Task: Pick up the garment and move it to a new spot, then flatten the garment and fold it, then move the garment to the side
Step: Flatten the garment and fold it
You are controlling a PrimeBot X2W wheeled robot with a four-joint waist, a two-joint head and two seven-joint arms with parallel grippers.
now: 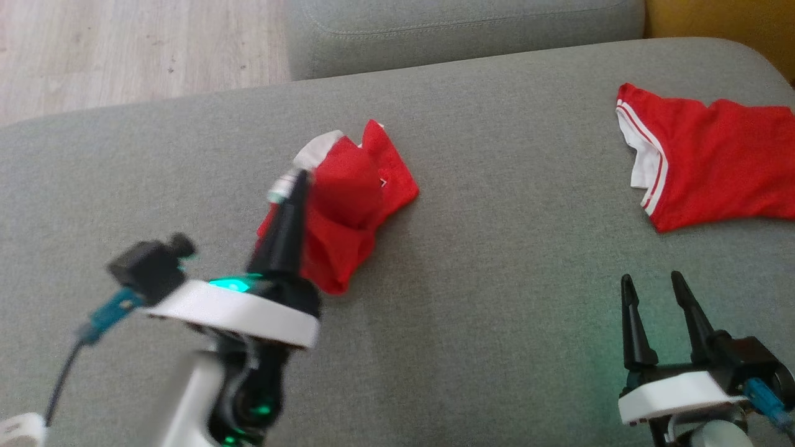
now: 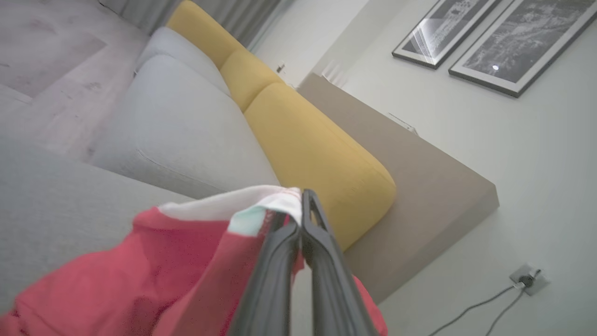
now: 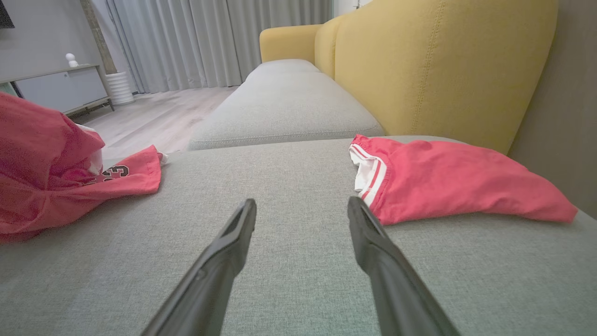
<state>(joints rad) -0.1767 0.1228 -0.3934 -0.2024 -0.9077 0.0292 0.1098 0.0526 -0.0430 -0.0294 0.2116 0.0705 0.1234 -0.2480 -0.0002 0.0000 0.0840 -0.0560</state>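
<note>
From the head view, my left gripper had its fingers pressed together on the white edge of the garment. The rest of the red bunch lay just right of those fingers and trailed back along them toward my wrist, its lower folds on the cushion. My right gripper stood well off to the right, fingers apart and empty, so I judged the left arm to be the one to carry. A second red piece lay beyond the right gripper. From the left wrist view, the white hem was pinched right at my fingertips, with red cloth sagging left of and below them. From the right wrist view, my two fingers were spread wide over bare cushion, touching nothing I could see. The held garment was far to their left, and the other piece was just ahead on their right.
</note>
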